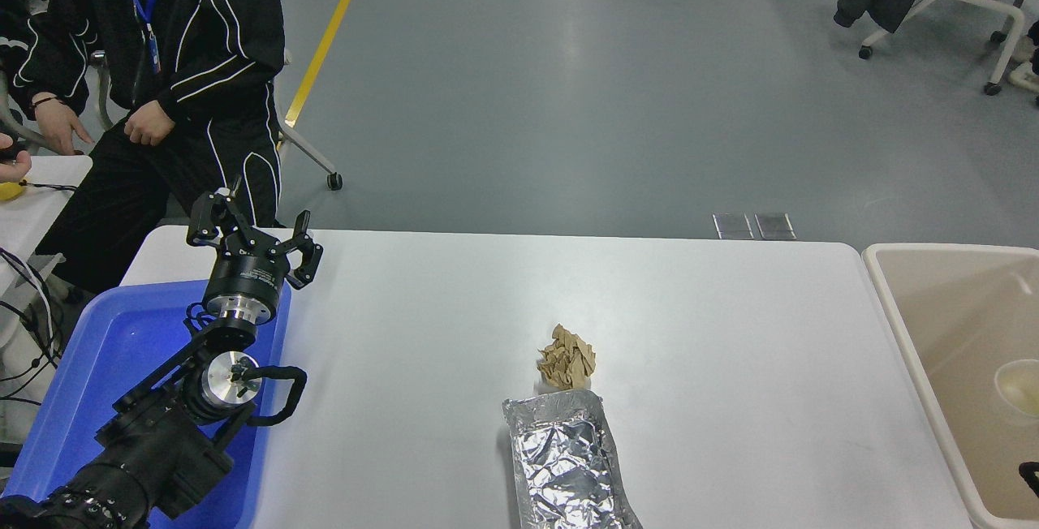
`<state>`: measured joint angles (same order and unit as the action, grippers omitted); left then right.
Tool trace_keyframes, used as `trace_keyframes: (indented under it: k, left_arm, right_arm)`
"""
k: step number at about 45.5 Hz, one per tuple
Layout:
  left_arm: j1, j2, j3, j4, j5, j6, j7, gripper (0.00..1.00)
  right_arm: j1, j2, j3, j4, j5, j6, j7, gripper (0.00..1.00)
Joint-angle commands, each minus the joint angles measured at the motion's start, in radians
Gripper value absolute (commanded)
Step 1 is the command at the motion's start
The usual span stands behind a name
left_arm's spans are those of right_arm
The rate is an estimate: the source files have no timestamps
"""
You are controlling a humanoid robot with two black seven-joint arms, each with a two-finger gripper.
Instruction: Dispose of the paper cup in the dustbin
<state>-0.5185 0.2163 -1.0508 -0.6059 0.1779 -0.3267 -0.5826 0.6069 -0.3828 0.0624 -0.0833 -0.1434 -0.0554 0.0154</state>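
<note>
The white paper cup (1019, 387) lies inside the beige dustbin (897, 326) at the table's right end, its cream inside facing up, with nothing holding it. Only a small black tip of my right gripper (1030, 476) shows at the right edge, over the bin and just below the cup. My left gripper (252, 229) is open and empty, parked upright at the lower left above the blue tray.
A crumpled brown paper wad (567, 357) and a crinkled silver foil tray (564, 464) lie at the table's middle front. A blue plastic tray (97, 350) sits under the left arm. A person in black (162, 66) sits at the far left.
</note>
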Motion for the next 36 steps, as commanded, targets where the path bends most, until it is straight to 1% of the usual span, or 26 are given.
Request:
trace_keyframes:
  k: [1, 8, 12, 16, 22, 30, 36]
  left_arm:
    - [0.0, 0.0, 0.0, -0.002, 0.0, 0.0, 0.0, 1.0]
    - [0.0, 0.0, 0.0, 0.0, 0.0, 0.0, 0.0, 1.0]
    - [0.0, 0.0, 0.0, 0.0, 0.0, 0.0, 0.0, 1.0]
    - [0.0, 0.0, 0.0, 0.0, 0.0, 0.0, 0.001, 1.0]
    - [0.0, 0.0, 0.0, 0.0, 0.0, 0.0, 0.0, 1.0]
    - [0.0, 0.0, 0.0, 0.0, 0.0, 0.0, 0.0, 1.0]
    - [0.0, 0.0, 0.0, 0.0, 0.0, 0.0, 0.0, 1.0]
  right_arm:
    - [0.013, -0.005, -0.003, 0.0, -0.002, -0.004, 0.001, 0.99]
    - [0.051, -0.011, -0.004, 0.022, -0.002, 0.005, 0.001, 0.99]
    - [0.1, -0.033, 0.003, 0.06, -0.002, 0.011, 0.001, 0.99]
    - [0.175, -0.099, 0.014, 0.112, -0.002, 0.014, 0.001, 0.99]
    - [0.284, -0.156, 0.019, 0.175, 0.007, 0.011, 0.008, 0.99]
    - [0.411, -0.169, 0.065, 0.247, 0.007, 0.011, 0.009, 1.0]
    - [0.508, -0.183, 0.167, 0.399, 0.005, 0.012, 0.009, 1.0]
